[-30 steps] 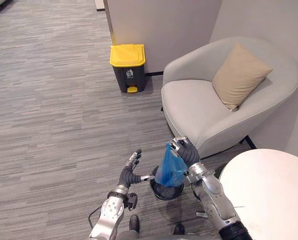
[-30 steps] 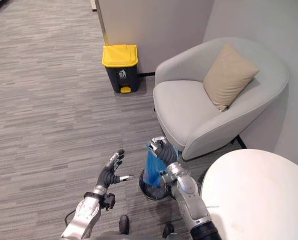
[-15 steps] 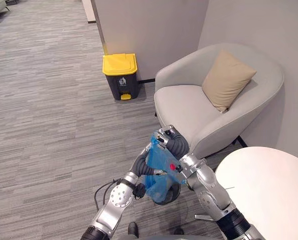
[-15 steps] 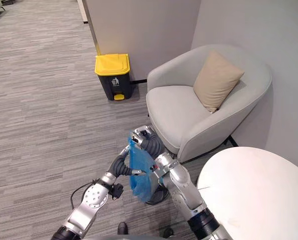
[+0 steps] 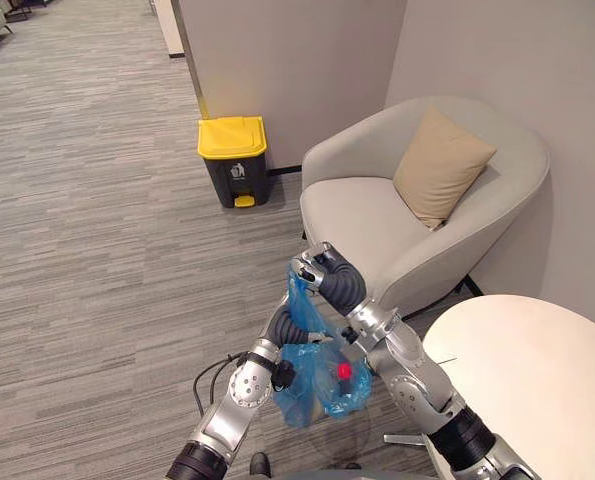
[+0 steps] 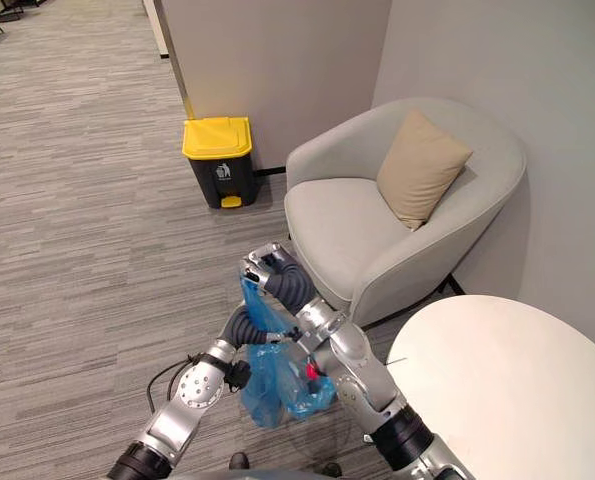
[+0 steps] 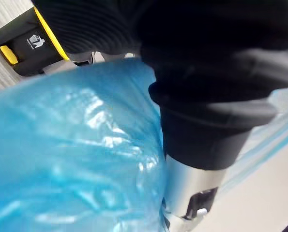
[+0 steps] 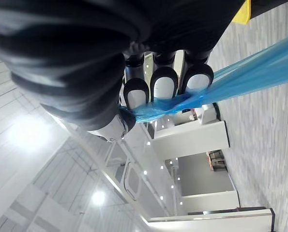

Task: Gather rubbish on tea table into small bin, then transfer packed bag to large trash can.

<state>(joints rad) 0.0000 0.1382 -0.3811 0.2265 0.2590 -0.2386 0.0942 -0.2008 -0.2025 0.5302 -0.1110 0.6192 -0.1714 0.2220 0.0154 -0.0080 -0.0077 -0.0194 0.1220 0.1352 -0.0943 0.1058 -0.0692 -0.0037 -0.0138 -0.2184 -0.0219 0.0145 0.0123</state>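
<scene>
Bag (image 5: 322, 385) of blue plastic hangs in the air above the grey floor (image 5: 97, 200) in the left eye view. Its gathered top is closed inside the curled fingers of the right hand (image 5: 332, 280), which is raised over the bag's body. A small red thing (image 5: 343, 371) shows through the plastic, low in the bag. The left hand (image 5: 287, 328) lies against the bag's left side with its fingers hidden by the plastic, so I cannot tell if they grip. Well apart, by the wall, stands the yellow-lidded trash can (image 5: 234, 160) with its lid down. It is beside a grey armchair (image 5: 377, 215) with a beige cushion (image 5: 442, 165). A round white tabletop (image 5: 537, 380) is at the robot's right. In the left wrist view the blue plastic is very close before the camera, and the trash can appears past it. In the right wrist view the dark-tipped fingers (image 8: 163, 87) curl round a twisted band of the blue plastic.
</scene>
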